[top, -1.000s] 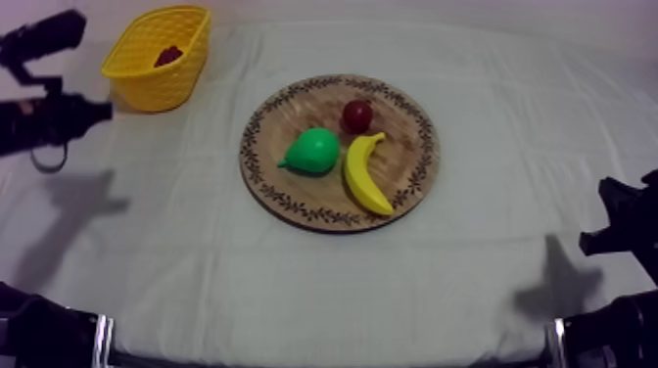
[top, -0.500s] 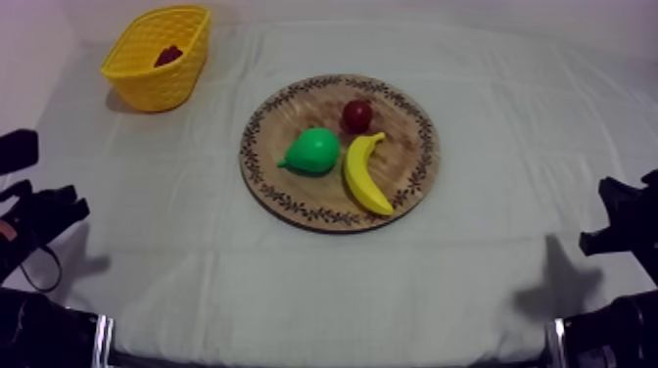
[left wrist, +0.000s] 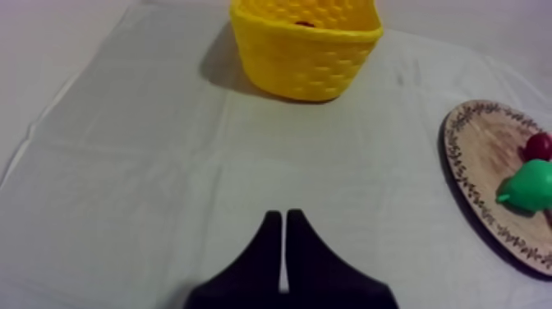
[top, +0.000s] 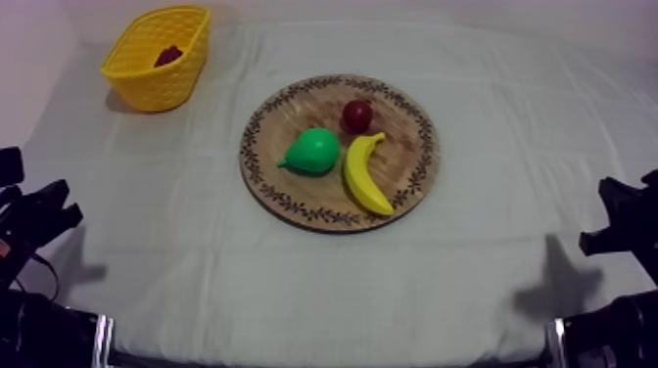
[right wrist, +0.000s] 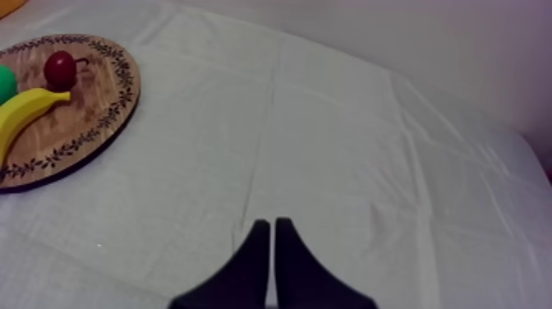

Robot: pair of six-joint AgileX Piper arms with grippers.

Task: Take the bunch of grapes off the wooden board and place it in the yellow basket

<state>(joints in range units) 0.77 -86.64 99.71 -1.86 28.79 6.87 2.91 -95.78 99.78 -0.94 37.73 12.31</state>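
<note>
The bunch of grapes [top: 168,56] is a dim dark-red lump inside the yellow basket [left wrist: 304,57], mostly hidden by its wall, well ahead of the left gripper [left wrist: 282,217], whose fingers lie pressed together. The wooden board [left wrist: 485,156], partly cut off, lies ahead to that gripper's right and carries a pear [left wrist: 530,182] and a small red fruit [left wrist: 539,146]. The right gripper [right wrist: 272,223] is likewise pressed together, with the banana [right wrist: 25,111] ahead to its left.

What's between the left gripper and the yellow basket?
Just bare cloth lies between the left gripper and the yellow basket, as the left wrist view shows.
</note>
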